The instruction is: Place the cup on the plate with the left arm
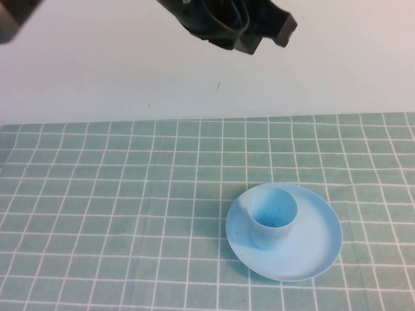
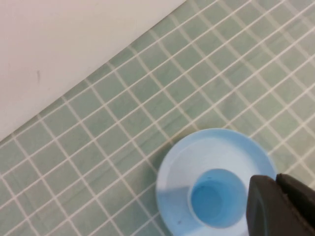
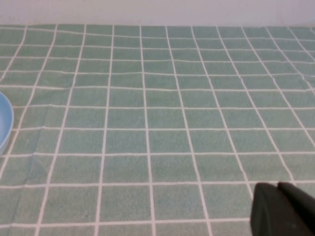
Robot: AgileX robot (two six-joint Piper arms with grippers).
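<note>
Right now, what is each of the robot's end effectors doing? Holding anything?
Left end effector: raised high above the table, holding nothing; open or shut cannot be told. The cup already stands on the plate.
Right end effector: low over the checked cloth; cannot be told.

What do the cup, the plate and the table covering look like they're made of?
The cup and the plate beneath it look like light blue plastic: smooth, one even colour, with a soft sheen. The table covering seems a matte green checked cloth, slightly creased. The left gripper hangs high above the far table edge; the right gripper is over bare cloth.
</note>
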